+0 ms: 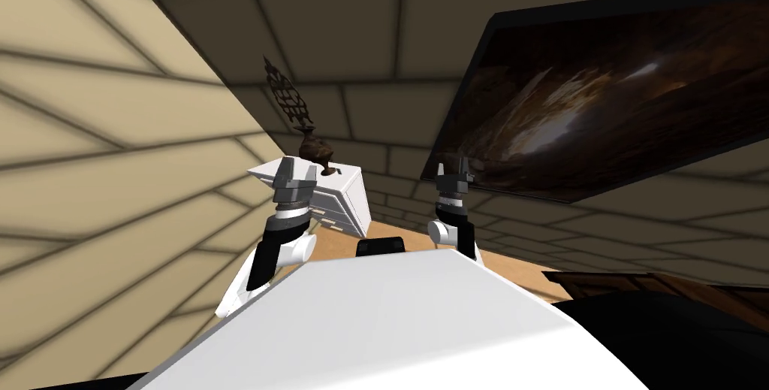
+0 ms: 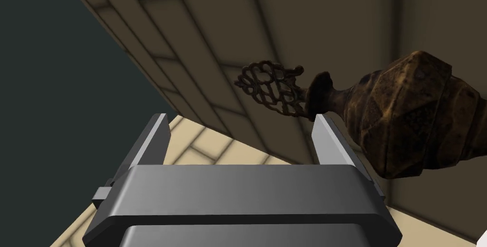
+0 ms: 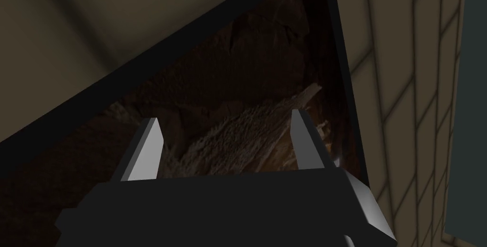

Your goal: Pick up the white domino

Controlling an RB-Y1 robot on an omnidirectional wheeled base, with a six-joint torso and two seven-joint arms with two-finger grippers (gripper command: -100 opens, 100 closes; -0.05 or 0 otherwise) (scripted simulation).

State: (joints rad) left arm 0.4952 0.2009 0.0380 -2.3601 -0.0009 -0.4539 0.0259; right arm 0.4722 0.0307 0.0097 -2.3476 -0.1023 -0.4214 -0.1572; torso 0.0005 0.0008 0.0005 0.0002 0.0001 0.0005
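A white chest of drawers (image 1: 347, 199) stands against the wall ahead of me. On its top is a dark brown vase (image 1: 314, 149) holding a lacy dried sprig (image 1: 285, 96). My left gripper (image 1: 298, 167) is raised in front of the chest's top, close beside the vase. In the left wrist view the left gripper (image 2: 240, 118) is open with nothing between its fingers, and the vase (image 2: 409, 115) lies just outside one finger (image 2: 328, 137). My right gripper (image 1: 453, 164) is raised further right, apart from the chest. Its fingers (image 3: 147, 149) stand open and empty.
Tan panelled walls close in on the left and ahead. A large dark framed picture (image 1: 616, 100) hangs on the wall ahead near the right gripper. Wooden floor (image 1: 342, 246) shows below the chest. Dark wooden furniture (image 1: 646, 288) lies at the lower right.
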